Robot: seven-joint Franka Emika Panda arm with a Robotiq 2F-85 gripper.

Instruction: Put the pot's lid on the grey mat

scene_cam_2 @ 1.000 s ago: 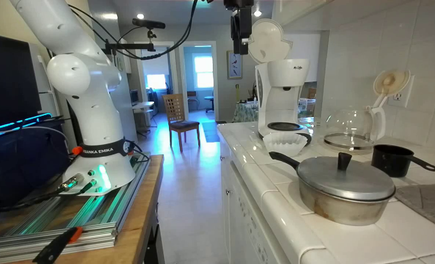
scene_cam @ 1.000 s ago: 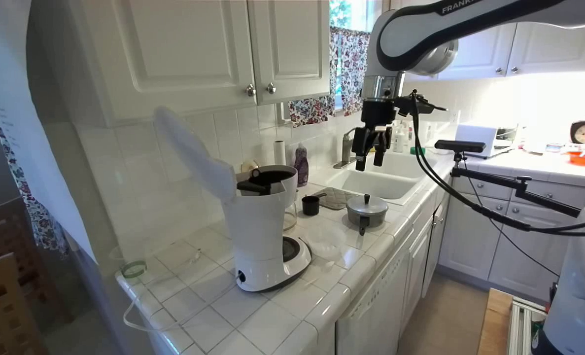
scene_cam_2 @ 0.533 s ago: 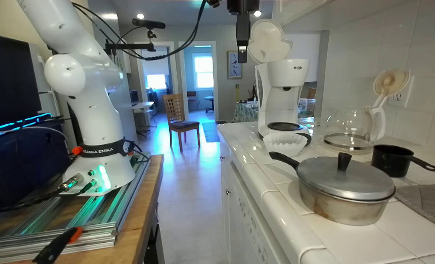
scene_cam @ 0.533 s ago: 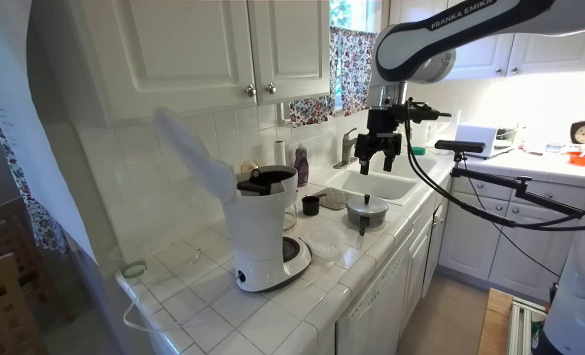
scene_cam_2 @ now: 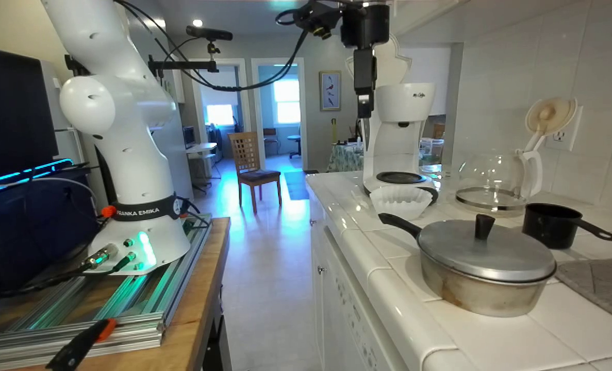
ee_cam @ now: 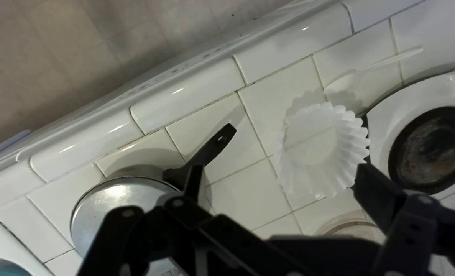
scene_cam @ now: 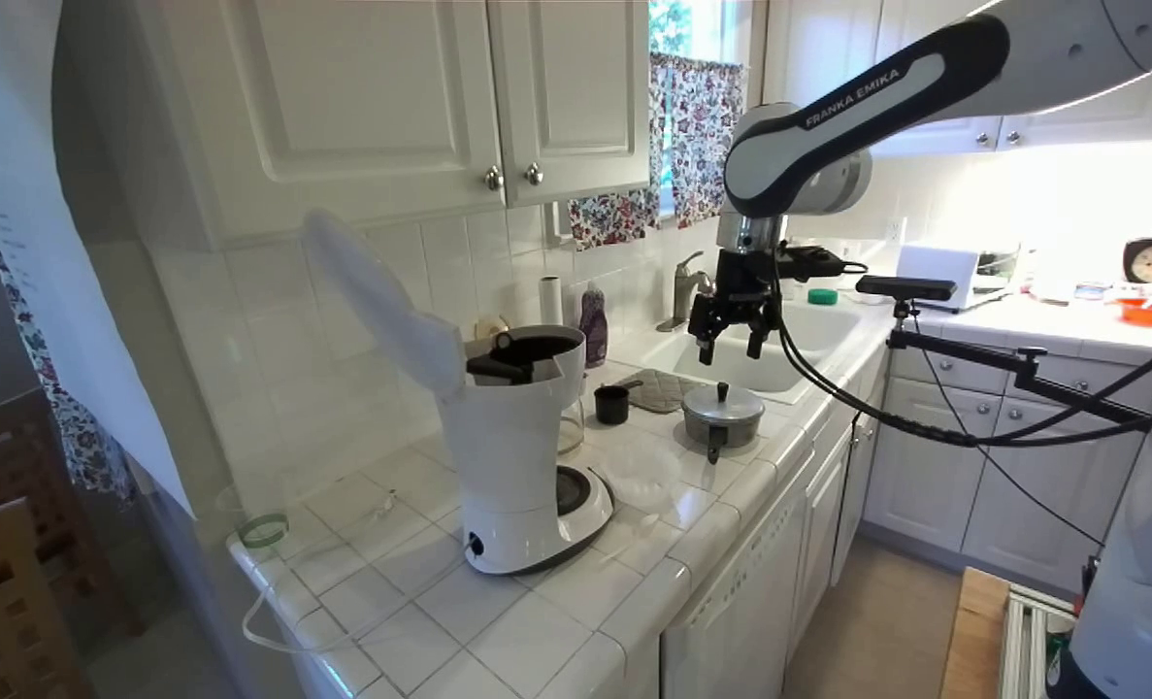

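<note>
Wrist view showed the end effector spread, empty; the metal saucepan lid, probably light, stiff and slippery, seemed best gripped by its black knob.

Can't see all the grey mat, cropped in an exterior view. In the wrist view, see the lid part-hidden by jaws.

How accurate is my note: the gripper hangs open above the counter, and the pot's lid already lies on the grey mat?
One thing is off: the lid sits on the pot, not on the grey mat, as both exterior views show. The gripper does hang open above the counter.
</note>
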